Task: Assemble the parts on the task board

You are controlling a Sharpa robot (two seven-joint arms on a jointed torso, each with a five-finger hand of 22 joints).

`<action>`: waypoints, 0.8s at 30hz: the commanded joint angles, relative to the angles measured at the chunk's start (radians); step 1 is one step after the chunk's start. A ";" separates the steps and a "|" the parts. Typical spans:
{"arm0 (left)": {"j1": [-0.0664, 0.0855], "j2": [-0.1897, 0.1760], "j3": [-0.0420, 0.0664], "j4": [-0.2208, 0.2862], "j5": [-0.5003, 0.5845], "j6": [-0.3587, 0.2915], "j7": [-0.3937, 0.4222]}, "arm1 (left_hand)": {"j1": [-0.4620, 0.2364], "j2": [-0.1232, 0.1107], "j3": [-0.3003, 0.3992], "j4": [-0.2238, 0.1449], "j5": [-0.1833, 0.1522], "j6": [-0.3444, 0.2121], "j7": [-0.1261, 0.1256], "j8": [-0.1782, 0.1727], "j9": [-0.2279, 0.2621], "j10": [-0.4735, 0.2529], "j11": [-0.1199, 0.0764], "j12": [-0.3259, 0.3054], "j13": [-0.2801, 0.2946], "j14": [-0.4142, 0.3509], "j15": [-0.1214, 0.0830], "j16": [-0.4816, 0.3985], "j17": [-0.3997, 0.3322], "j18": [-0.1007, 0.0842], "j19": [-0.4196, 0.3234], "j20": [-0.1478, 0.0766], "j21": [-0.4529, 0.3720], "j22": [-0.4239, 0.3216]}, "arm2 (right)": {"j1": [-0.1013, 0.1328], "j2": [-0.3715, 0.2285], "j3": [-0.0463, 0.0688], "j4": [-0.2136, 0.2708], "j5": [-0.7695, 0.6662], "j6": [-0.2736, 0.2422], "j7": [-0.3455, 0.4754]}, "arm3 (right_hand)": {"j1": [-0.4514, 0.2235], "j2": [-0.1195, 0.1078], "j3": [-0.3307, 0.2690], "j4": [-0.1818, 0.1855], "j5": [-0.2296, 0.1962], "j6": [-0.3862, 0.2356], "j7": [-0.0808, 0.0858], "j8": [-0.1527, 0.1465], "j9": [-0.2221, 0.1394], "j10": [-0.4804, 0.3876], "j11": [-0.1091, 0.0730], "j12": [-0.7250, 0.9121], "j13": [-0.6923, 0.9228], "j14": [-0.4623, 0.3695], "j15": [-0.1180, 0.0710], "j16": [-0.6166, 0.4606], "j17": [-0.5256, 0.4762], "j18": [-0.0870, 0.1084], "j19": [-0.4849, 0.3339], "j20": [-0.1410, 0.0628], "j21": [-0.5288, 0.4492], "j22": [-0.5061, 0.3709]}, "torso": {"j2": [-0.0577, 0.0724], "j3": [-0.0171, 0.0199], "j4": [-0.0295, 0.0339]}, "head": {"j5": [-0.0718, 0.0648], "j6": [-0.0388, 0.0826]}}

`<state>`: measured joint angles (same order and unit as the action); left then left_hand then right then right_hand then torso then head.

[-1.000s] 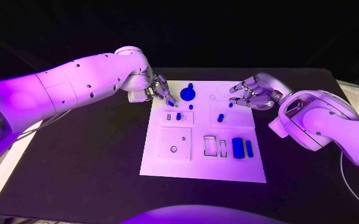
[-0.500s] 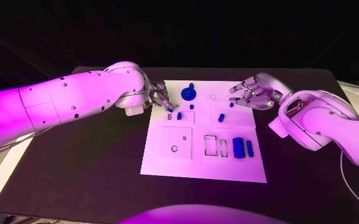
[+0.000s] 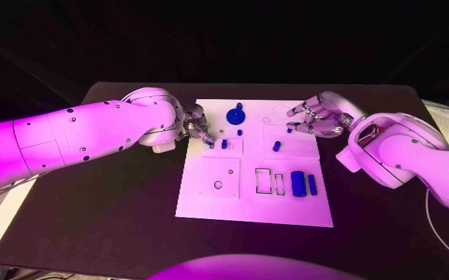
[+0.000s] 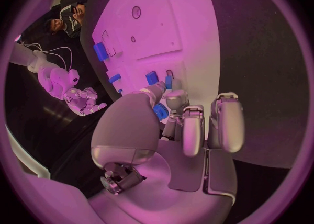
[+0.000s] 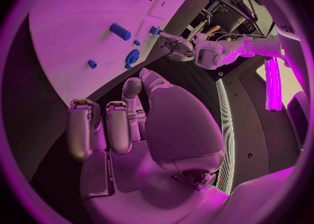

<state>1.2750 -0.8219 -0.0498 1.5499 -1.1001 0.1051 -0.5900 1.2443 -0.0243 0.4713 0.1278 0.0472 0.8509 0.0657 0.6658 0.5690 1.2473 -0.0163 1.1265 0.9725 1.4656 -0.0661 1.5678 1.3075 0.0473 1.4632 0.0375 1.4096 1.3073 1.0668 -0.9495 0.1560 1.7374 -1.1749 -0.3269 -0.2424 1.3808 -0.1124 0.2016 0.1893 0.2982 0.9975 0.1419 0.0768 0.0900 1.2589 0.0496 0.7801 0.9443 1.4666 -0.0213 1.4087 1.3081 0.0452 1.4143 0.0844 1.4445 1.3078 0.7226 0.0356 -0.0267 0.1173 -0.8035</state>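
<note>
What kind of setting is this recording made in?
Probably a robotics lab or demo bench: a black table against a dark backdrop, a white task board with small blue parts, and two silver hands, left hand and right hand, above it.

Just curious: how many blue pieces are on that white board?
7: disc and peg far middle, block by the left robot hand, two pegs mid-right, two bars near right. Its fingers may hide others.

left hand (image 3: 198,126) fingertips cover the task board (image 3: 252,212) slot edge; can't tell whether they pinch a blue part (image 4: 161,112) — too small.
</note>
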 commanded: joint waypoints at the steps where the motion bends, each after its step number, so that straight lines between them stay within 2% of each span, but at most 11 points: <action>1: -0.001 -0.001 0.001 0.004 -0.021 0.050 -0.002 | 0.000 -0.006 0.093 -0.087 0.003 0.005 -0.011 0.007 0.000 0.005 0.000 0.006 0.000 0.105 -0.008 0.003 0.263 0.002 0.005 -0.001 0.004 0.074 | -0.002 0.000 0.000 0.001 -0.002 0.014 0.010 | 0.008 0.001 0.000 0.004 0.006 0.005 -0.001 -0.005 0.001 -0.007 -0.001 -0.002 0.001 0.068 -0.003 0.007 0.084 0.014 -0.006 0.000 -0.006 0.007 | 0.001 0.0009 0.0008 | 0.000 -0.002; 6: -0.002 0.000 0.001 0.005 -0.019 0.067 -0.012 | -0.001 -0.007 0.094 -0.087 0.002 0.005 -0.011 0.007 0.000 0.006 0.000 0.007 0.001 0.105 -0.007 0.003 0.263 0.002 0.005 -0.001 0.004 0.074 | -0.002 0.002 0.000 0.001 -0.001 0.015 0.012 | 0.008 0.001 0.000 0.004 0.008 0.005 -0.001 -0.005 0.001 -0.008 -0.001 -0.002 0.000 0.068 -0.003 0.007 0.084 0.014 -0.007 0.000 -0.007 0.007 | 0.000 0.0007 -0.0011 | 0.004 -0.004; 13: -0.003 0.002 0.001 0.001 -0.018 0.086 -0.021 | -0.002 -0.008 0.096 -0.087 0.002 0.006 -0.011 0.008 0.000 0.007 0.000 0.007 0.002 0.105 -0.007 0.003 0.263 0.002 0.004 -0.001 0.003 0.073 | -0.003 0.002 0.000 0.002 0.001 0.016 0.012 | 0.008 0.001 0.000 0.004 0.008 0.005 -0.001 -0.005 0.001 -0.008 -0.001 -0.002 0.000 0.068 -0.003 0.007 0.084 0.014 -0.007 0.000 -0.007 0.007 | 0.000 0.0017 -0.0001 | 0.003 -0.008; 24: -0.008 0.015 0.002 -0.006 -0.022 0.041 -0.023 | -0.003 -0.009 0.099 -0.087 0.002 0.006 -0.011 0.008 0.000 0.009 0.000 0.009 0.004 0.105 -0.007 0.003 0.263 0.002 0.005 -0.001 0.005 0.075 | -0.003 0.002 0.000 0.003 0.001 0.016 0.014 | 0.008 0.001 0.000 0.004 0.008 0.005 -0.001 -0.005 0.001 -0.008 -0.001 -0.002 0.000 0.068 -0.003 0.007 0.084 0.014 -0.007 0.000 -0.007 0.007 | 0.001 0.0012 -0.0015 | 0.003 -0.006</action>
<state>1.2708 -0.8100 -0.0466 1.5456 -1.1127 0.1535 -0.6064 1.2314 -0.0370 0.4943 0.1128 0.0463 0.8539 0.0656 0.6706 0.5693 1.2470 -0.0160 1.1308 0.9756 1.4656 -0.0661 1.5678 1.3073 0.0473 1.4632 0.0375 1.4095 1.3081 1.0648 -0.9482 0.1559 1.7387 -1.1722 -0.3235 -0.2387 1.3808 -0.1123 0.2017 0.1892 0.3041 0.9974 0.1418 0.0768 0.0897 1.2589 0.0496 0.7801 0.9443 1.4666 -0.0213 1.4121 1.3078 0.0453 1.4142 0.0844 1.4445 1.3079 0.7229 0.0370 -0.0275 0.1205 -0.8102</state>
